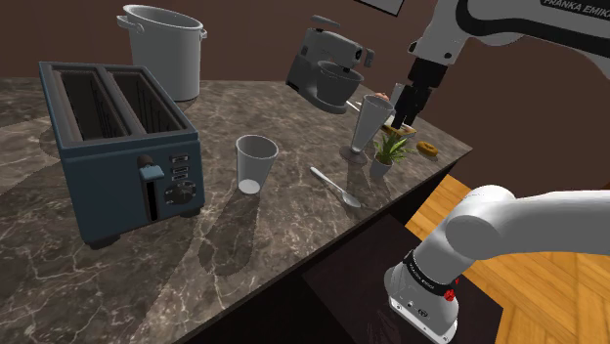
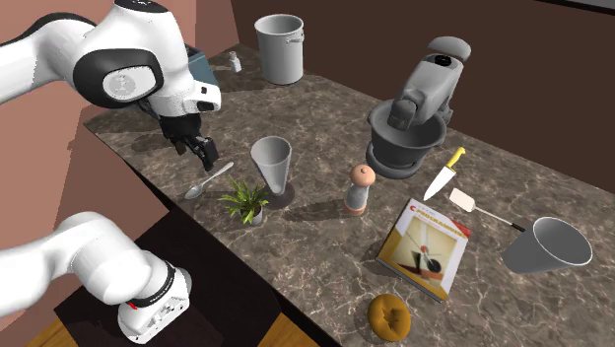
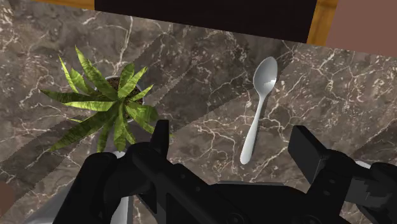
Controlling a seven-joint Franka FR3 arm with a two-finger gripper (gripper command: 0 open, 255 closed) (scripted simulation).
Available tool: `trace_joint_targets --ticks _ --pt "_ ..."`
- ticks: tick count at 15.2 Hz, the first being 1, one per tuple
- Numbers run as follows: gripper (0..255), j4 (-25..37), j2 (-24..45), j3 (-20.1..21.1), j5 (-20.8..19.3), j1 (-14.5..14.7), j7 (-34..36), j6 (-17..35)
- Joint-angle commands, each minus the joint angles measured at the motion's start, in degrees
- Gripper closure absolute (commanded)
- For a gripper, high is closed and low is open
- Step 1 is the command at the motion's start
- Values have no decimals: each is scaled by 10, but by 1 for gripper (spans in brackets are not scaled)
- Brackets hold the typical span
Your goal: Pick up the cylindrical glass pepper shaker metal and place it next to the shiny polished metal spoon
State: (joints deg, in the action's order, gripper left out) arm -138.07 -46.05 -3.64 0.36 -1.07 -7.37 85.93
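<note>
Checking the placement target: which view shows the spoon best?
The wrist view: the spoon lies whole, seen from straight above, beside the plant. The shoulder and second exterior views show it from farther off, at a slant.

A: What carries everything here?
B: A counter (image 1: 293, 239) of dark brown marble, veined in white, with soft shadows lying across it.
A: And behind it?
B: A plain dark brown wall (image 1: 249, 34). In the second exterior view, a reddish-pink wall (image 2: 44, 177) stands beyond the counter's near edge.
A: The floor?
B: Orange-brown wooden boards (image 1: 562, 293), below the counter's corner.
</note>
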Motion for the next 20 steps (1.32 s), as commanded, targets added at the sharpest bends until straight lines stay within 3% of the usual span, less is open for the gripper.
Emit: trace_joint_targets --ticks 1,11,20 --pt "0 0 0 0 0 0 0 0" --pt "0 124 186 -85 -60 -23 -98 54" --pt "0 291 373 -149 -62 -39 -190 69"
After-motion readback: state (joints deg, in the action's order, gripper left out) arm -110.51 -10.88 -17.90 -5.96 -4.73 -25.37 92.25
